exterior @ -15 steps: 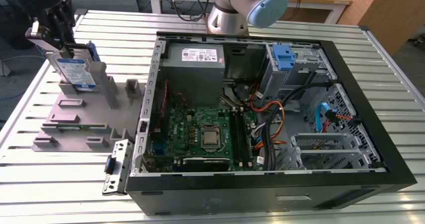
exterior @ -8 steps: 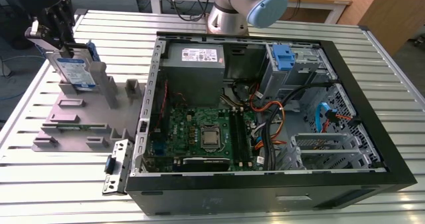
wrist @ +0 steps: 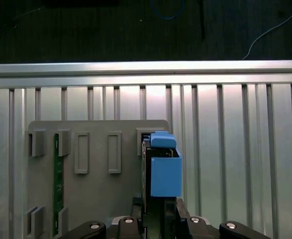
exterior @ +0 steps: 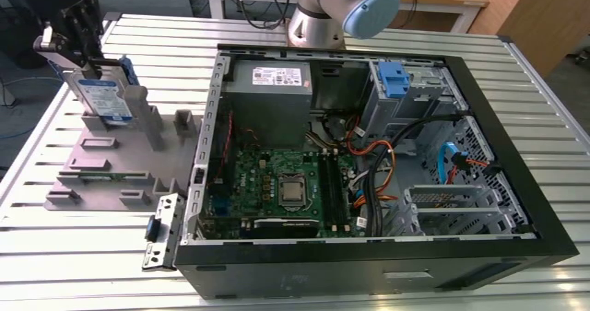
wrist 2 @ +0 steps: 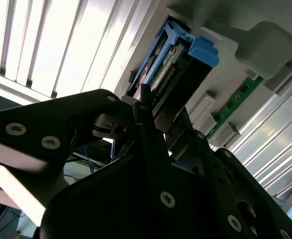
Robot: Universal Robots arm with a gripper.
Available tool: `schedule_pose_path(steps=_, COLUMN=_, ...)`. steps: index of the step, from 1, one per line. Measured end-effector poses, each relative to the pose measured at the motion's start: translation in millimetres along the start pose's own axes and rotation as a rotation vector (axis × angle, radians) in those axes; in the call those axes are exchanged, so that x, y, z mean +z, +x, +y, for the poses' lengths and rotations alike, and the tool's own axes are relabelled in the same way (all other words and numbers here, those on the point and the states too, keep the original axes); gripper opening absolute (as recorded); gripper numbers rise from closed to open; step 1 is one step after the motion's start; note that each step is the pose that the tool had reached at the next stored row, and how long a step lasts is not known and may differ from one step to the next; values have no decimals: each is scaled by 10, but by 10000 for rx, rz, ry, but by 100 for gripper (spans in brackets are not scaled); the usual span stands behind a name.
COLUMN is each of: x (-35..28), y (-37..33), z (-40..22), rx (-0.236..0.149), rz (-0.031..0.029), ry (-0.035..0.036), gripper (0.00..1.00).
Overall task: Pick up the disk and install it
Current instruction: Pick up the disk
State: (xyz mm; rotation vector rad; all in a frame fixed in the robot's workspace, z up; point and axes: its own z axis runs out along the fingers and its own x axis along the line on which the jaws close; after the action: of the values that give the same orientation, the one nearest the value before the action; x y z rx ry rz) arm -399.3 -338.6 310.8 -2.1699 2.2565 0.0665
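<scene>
Looking at your gripper (exterior: 94, 66), it's clamped narrow on the top of the disk (exterior: 106, 98), which stands on end straight below it in the grey rack (exterior: 101, 166), near the table (exterior: 55, 256) corner at the exterior view's left

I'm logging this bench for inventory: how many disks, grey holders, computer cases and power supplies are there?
disk: 1
grey holder: 1
computer case: 1
power supply: 1
Total: 4
</scene>
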Motion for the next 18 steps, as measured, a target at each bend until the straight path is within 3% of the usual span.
schedule_pose_path(steps=13, x=-84, y=-3, z=2, rx=0, rz=0, ry=0, gripper=35)
schedule_pose_path(steps=18, x=-89, y=-3, z=2, rx=0, rz=0, ry=0, gripper=35)
